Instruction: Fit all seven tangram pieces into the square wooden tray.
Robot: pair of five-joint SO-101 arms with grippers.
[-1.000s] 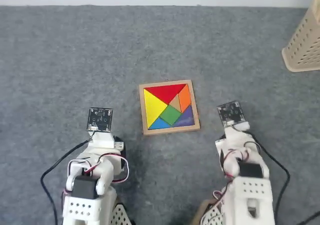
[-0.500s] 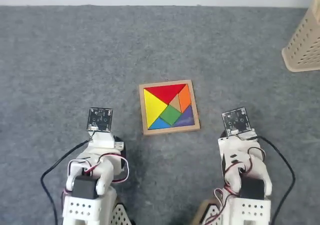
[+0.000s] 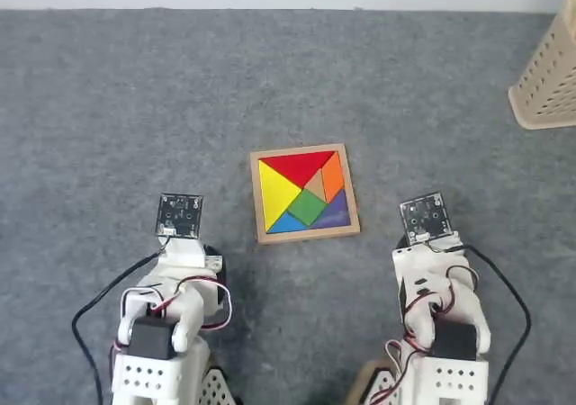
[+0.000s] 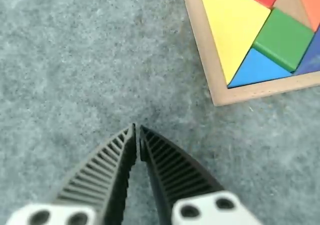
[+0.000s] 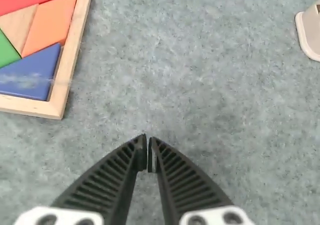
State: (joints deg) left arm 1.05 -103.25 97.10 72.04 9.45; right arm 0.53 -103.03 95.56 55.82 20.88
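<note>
Seven pieces (image 3: 306, 207) in tray (image 3: 309, 235), between L gripper (image 4: 137, 129) & R gripper (image 5: 148, 137).

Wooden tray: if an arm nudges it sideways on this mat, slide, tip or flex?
Probably stiff: the wooden tray looks like a solid flat frame. Unlikely to tip, lying low and flat on the grey mat. May drag rather than glide, since the mat looks fibrous; the flush pieces should travel with it.

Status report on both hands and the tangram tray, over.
Left hand shut, empty. Right hand same. Wooden tray holds all seven pieces. Beige basket well aside.
</note>
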